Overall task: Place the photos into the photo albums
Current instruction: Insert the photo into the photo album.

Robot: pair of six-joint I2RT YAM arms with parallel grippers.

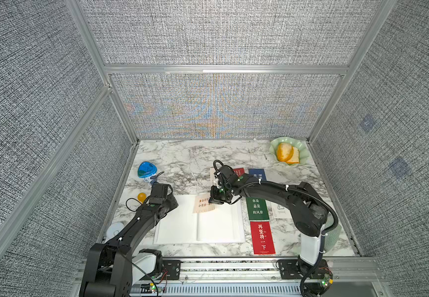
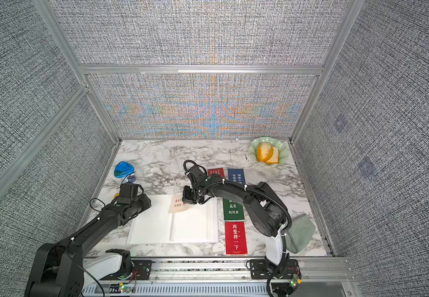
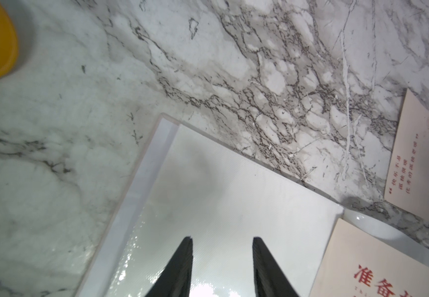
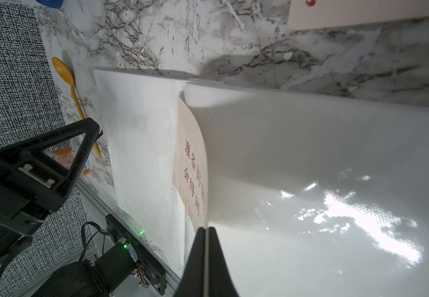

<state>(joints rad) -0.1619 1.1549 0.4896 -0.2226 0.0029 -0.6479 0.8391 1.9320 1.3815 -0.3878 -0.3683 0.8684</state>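
While the photo album (image 1: pixel 180 226) lies open at the desk's (image 1: pixel 182 159) six o'clock, the right jaws pinch shut on a cream card (image 1: pixel 204 205) over the spine; the left jaws stand parted and empty at its ten o'clock corner.

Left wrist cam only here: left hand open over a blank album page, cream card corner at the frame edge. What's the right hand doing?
Observer: Right hand is shut on the edge of the cream card.
Operator: Where's the cream card?
Observer: Cream card is over the spine, bent in that hand's grip.
Operator: Any cards not in yet?
Observer: Green card and red card lie flat on the table, to the robot's right of the album.
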